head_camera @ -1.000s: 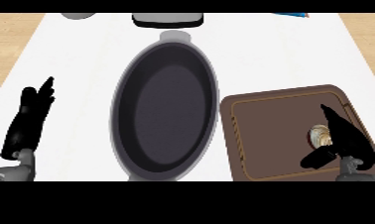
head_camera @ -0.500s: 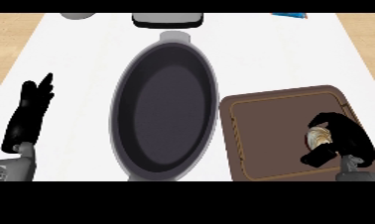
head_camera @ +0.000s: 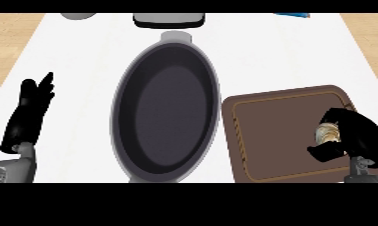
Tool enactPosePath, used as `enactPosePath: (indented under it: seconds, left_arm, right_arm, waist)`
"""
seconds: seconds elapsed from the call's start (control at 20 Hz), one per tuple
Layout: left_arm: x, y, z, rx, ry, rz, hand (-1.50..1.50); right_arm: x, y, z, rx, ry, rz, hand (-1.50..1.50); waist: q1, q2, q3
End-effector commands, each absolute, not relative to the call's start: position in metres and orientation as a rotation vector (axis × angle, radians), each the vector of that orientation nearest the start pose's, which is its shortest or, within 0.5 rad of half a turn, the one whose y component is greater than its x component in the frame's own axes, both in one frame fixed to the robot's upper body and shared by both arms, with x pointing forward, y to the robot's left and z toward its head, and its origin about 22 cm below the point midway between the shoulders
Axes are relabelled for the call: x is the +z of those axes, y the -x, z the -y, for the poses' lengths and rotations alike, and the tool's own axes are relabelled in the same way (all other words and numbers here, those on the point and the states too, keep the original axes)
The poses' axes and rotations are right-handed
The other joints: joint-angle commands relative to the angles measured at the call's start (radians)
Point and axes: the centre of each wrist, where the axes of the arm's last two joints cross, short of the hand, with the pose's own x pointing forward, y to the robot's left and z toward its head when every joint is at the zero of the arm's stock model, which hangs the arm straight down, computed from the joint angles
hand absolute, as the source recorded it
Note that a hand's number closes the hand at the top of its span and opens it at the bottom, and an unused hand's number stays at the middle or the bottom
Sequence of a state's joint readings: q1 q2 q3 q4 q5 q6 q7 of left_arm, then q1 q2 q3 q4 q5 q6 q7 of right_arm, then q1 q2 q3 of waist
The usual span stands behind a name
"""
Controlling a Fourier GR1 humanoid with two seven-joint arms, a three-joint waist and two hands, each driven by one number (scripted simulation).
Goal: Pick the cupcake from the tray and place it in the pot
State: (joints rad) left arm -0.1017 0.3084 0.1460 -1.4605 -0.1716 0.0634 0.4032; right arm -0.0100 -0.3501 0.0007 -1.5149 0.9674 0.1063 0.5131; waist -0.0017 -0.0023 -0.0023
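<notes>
The big dark pot point(head_camera: 166, 115) sits in the middle of the white counter point(head_camera: 74, 60). It is long and round, with a grey rim. Just beside it, on the right, lies the brown tray point(head_camera: 273, 135).

The cupcake point(head_camera: 328, 133) is at the right side of the tray. The right hand point(head_camera: 354, 132) is over it, and its black fingers curl around the cupcake, so only a pale bit shows. I cannot tell if the cupcake touches the tray.

The left hand point(head_camera: 28, 115) rests at the left edge, well apart from the pot, with its fingers straight and holding nothing.
</notes>
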Motion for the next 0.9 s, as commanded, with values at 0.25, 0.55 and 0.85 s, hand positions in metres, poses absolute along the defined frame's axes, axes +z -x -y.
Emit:
enactPosePath:
  seconds: [0.25,0.55,0.85]
  left_arm:
    - [0.028,-0.269,-0.329,-0.072,-0.522,1.149,0.0]
    - [0.038,-0.26,-0.333,-0.096,-0.535,1.141,0.0]
    - [0.027,-0.261,-0.332,-0.066,-0.523,1.149,0.0]
  right_arm:
    - [0.035,-0.227,0.298,1.213,0.984,1.096,1.5]
    - [0.094,-0.21,0.296,1.066,1.065,1.37,1.5]
    - [0.145,-0.192,0.265,0.821,1.02,1.825,1.5]
  waist:
    - [-0.009,0.001,0.002]
    - [-0.012,-0.004,0.002]
    - [-0.022,-0.006,0.002]
